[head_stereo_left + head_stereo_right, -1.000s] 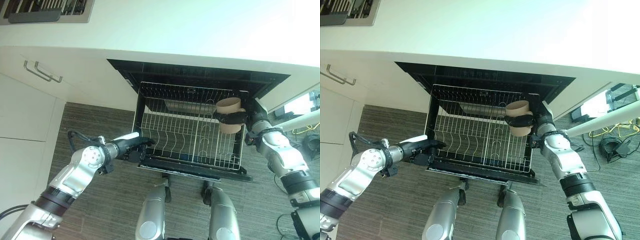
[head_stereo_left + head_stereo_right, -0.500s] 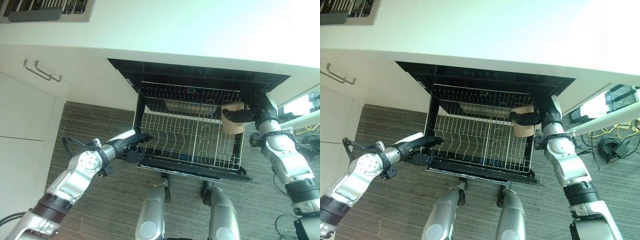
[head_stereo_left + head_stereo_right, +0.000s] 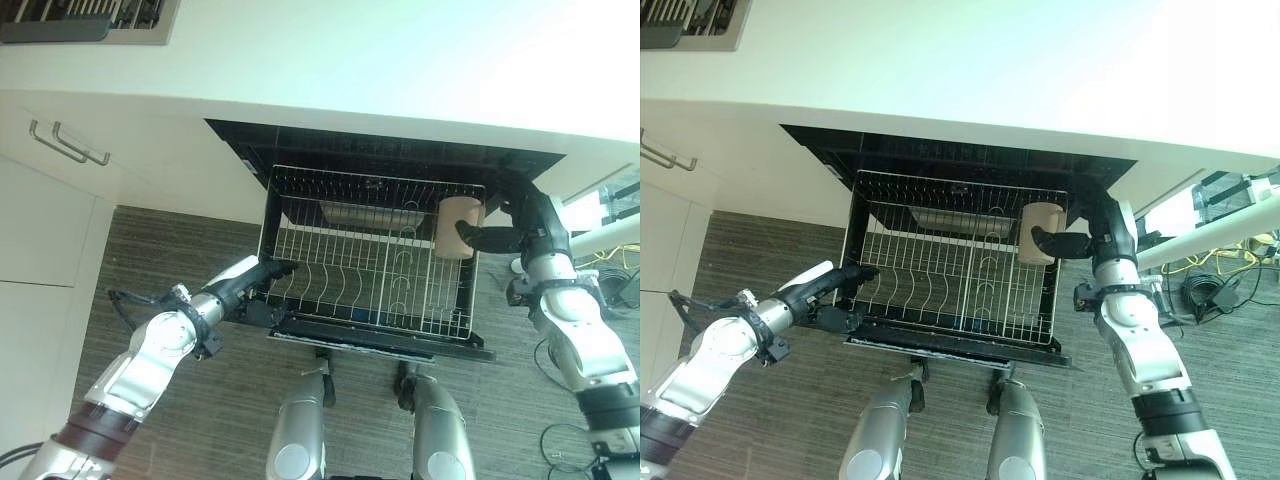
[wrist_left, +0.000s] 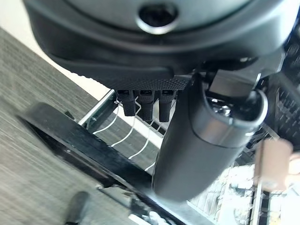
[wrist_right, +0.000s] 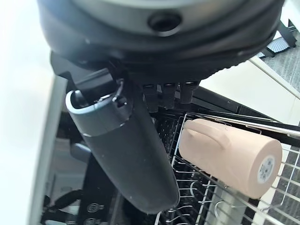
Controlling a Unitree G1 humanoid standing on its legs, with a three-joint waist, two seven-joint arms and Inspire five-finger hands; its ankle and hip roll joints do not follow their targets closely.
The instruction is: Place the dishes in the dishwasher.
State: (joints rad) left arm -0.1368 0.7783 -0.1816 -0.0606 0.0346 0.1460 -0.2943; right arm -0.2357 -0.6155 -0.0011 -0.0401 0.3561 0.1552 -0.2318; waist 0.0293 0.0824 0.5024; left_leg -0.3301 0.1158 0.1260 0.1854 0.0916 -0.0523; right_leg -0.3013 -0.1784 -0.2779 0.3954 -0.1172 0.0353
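A beige mug (image 3: 456,226) lies on its side at the back right corner of the pulled-out wire rack (image 3: 340,270) of the dishwasher. My right hand (image 3: 510,236) is just to the right of it, open. In the right wrist view its thumb (image 5: 126,150) stands straight beside the mug (image 5: 229,152), with a gap between them. My left hand (image 3: 262,274) is open, its straight fingers resting at the rack's front left corner. In the left wrist view the rack's wires show past the left thumb (image 4: 201,136).
The dishwasher's dark front edge (image 3: 380,340) lies low in front of the rack. A white countertop (image 3: 350,60) overhangs the opening. White cabinets with metal handles (image 3: 70,145) stand to the left. A grey metal piece (image 3: 365,212) sits at the rack's back.
The right hand drew back a little from the mug at the rack's back right corner. The left hand stayed by the rack's front left corner.
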